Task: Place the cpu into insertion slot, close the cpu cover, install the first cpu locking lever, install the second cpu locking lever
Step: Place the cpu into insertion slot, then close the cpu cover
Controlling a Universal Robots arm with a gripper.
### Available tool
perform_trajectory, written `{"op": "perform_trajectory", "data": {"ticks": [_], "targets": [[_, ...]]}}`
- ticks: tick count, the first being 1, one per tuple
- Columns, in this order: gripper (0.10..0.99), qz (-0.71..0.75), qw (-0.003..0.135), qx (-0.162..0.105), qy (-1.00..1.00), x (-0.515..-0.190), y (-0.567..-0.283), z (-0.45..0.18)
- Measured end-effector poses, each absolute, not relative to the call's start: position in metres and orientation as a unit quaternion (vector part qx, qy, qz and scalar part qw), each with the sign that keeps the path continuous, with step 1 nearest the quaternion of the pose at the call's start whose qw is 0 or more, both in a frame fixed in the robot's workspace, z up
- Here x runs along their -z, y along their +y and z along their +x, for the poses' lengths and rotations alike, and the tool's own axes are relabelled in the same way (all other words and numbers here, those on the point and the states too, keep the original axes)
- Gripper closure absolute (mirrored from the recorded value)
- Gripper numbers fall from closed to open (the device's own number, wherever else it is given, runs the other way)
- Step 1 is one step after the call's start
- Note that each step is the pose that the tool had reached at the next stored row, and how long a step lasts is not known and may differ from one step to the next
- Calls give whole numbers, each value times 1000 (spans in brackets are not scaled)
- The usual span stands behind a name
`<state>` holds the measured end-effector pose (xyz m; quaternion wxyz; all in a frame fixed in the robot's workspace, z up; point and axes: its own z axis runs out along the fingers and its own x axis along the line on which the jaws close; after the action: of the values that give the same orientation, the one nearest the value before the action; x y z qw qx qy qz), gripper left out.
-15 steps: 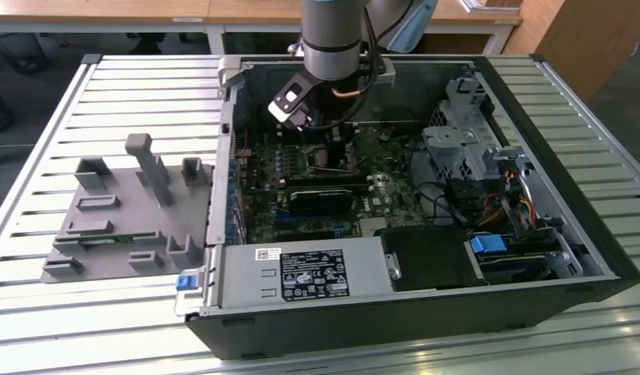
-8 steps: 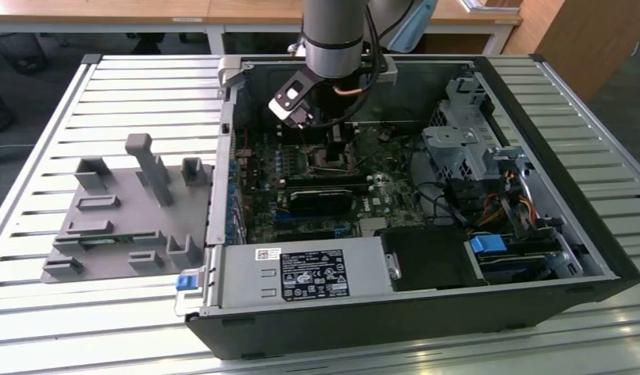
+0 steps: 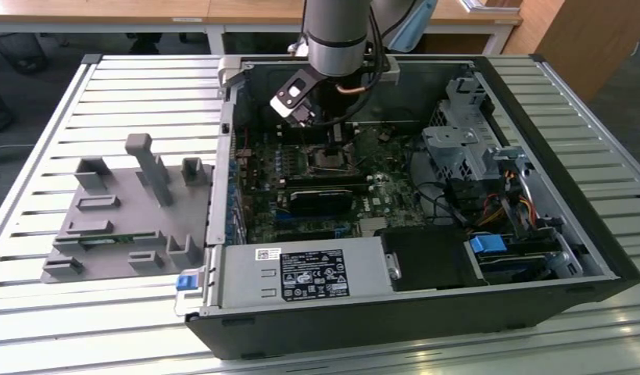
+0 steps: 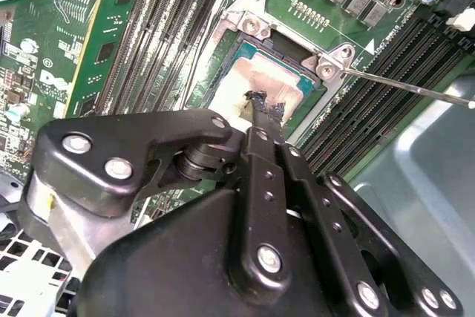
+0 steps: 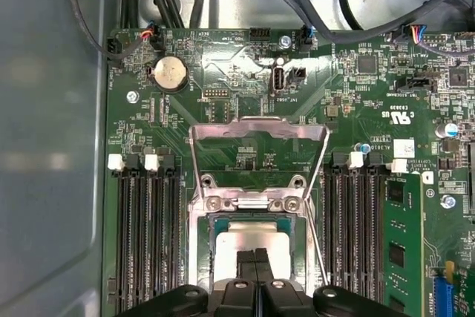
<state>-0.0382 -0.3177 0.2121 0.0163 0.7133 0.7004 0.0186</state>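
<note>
The cpu (image 5: 252, 237) lies flat in the insertion slot (image 5: 216, 222), its silvery top smeared with paste (image 4: 260, 79). My gripper (image 5: 256, 259) hangs just over the chip's middle, and in the second wrist view the gripper (image 4: 264, 113) has its black fingers pressed together with nothing between them. The cpu cover (image 5: 260, 131) stands swung open beyond the slot's hinge end. A thin locking lever (image 4: 415, 90) sticks out unlatched beside the slot. In the exterior view the gripper (image 3: 334, 137) reaches down into the computer case above the slot (image 3: 330, 156).
Long black memory slots (image 5: 141, 235) flank the socket, and a green memory card (image 5: 404, 235) stands in one. Case walls (image 3: 570, 180), a power supply (image 3: 298, 273) and cables (image 3: 497, 207) ring the board. A grey fixture (image 3: 122, 211) sits on the slatted table.
</note>
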Motion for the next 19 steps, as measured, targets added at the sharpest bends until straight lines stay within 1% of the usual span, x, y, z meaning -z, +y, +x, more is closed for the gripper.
{"op": "perform_trajectory", "data": {"ticks": [1, 19], "targets": [[980, 713, 16, -18, 700, -212, -318, -38], [980, 713, 15, -18, 700, -225, -318, -38]]}}
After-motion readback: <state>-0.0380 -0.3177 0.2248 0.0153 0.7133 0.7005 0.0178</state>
